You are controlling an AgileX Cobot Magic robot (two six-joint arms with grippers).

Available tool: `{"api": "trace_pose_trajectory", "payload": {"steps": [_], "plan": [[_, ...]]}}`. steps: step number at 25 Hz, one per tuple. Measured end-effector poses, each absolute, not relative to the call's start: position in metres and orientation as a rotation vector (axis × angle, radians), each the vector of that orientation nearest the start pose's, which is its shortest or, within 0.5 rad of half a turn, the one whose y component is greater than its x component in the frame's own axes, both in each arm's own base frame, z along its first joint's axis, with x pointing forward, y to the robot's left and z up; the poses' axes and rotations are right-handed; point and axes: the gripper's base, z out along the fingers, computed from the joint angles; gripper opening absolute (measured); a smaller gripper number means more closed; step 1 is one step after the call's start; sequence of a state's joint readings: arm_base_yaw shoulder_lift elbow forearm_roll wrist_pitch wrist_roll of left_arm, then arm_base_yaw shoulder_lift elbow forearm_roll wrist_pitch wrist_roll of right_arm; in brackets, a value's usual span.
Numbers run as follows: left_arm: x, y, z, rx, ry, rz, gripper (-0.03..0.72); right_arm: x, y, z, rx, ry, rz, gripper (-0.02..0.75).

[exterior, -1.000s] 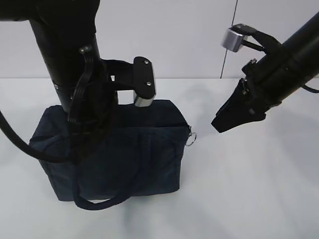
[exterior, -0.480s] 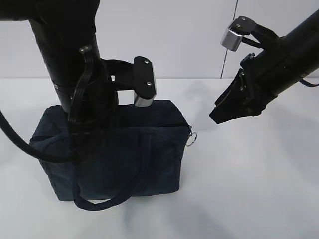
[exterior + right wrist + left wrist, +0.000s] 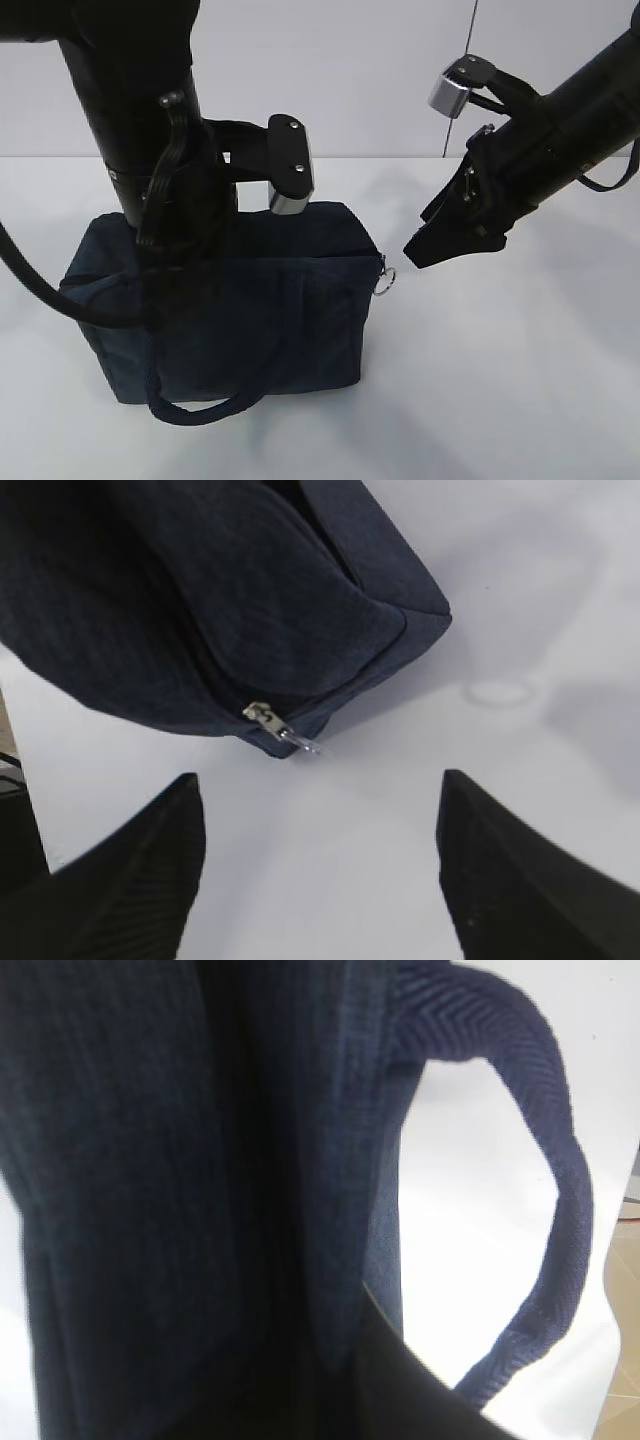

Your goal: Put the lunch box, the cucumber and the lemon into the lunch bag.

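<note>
Lunch bag (image 3: 260,310) upright, ring pull (image 3: 386,282) rightward

The left arm (image 3: 150,150) blocks the left half of the lunch bag (image 3: 300,310), hiding its gripper entirely. In the left wrist view the fabric fills most of the frame. The lunch bag's contents cannot be seen.

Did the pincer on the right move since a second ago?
Yes. The right pincer slid left, closer to the zipper ring on the bag.
</note>
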State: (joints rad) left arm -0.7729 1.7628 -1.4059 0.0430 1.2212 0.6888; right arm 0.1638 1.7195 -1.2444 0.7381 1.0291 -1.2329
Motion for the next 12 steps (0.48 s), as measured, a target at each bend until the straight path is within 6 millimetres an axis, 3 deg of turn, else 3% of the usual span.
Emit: {"api": "trace_pose_trajectory", "payload": {"steps": [4,12], "plan": [[0.2502,-0.2398,0.2565,2.055,2.267,0.047,0.001,0.3320,0.1074,0.2508,-1.298,2.230,0.634,0.526],[0.2502,-0.2398,0.2565,2.055,2.268,0.046,0.001,0.3277,0.1082,0.2507,-1.651,1.948,0.557,0.526]]}}
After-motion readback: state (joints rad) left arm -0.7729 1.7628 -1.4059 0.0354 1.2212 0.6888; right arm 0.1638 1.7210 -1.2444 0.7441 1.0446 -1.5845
